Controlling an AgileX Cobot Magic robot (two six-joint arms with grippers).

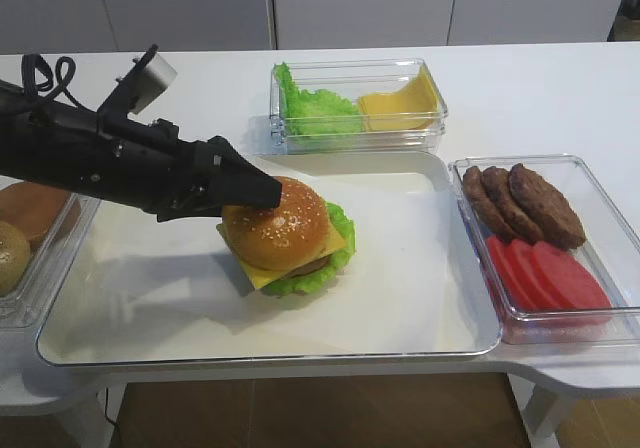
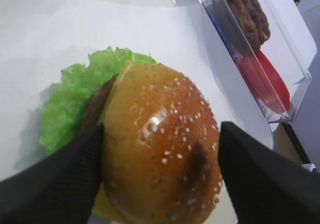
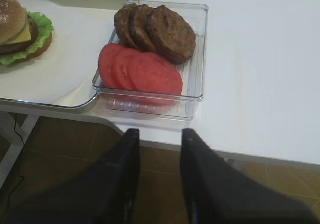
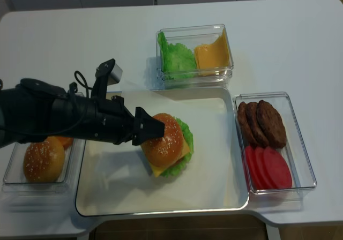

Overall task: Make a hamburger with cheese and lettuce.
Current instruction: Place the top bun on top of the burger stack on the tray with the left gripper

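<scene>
1. The left gripper [image 2: 160, 154] fills the bottom of the left wrist view, its two black fingers [image 2: 55, 184] spread wide on either side of the sesame bun that tops the hamburger [image 2: 155, 144]. The left finger lies against the bun's edge; a sliver of gap shows beside the right one, so I cannot tell whether the bun is actually held.
2. Only that close view shows the spread of the fingers. In the exterior high view the gripper tip [image 1: 262, 190] merely overlaps the bun's upper left edge.
3. The right gripper [image 3: 157, 149] appears only in the right wrist view, at the bottom of the frame. Its dark fingers stand apart with nothing between them, hanging beyond the tabletop [image 3: 260, 59] edge over brown floor.
4. The left arm [image 4: 59, 117] reaches in from the left of the realsense view, stretched nearly level across the white tray [image 4: 214, 192].
5. The hamburger sits near the tray's middle. The cheese [image 1: 262, 276] juts a yellow corner at lower left, and the lettuce [image 1: 340, 230] frills out on the right.
6. Farther right, a clear box [image 1: 610, 218] holds dark patties [image 1: 545, 203] and tomato slices [image 1: 555, 273].
7. Towards the top, another box holds loose lettuce leaves [image 1: 315, 108] and a cheese pile [image 1: 400, 103].
8. The realsense view alone shows a whole bun [image 4: 40, 159] in a box at far left.
</scene>
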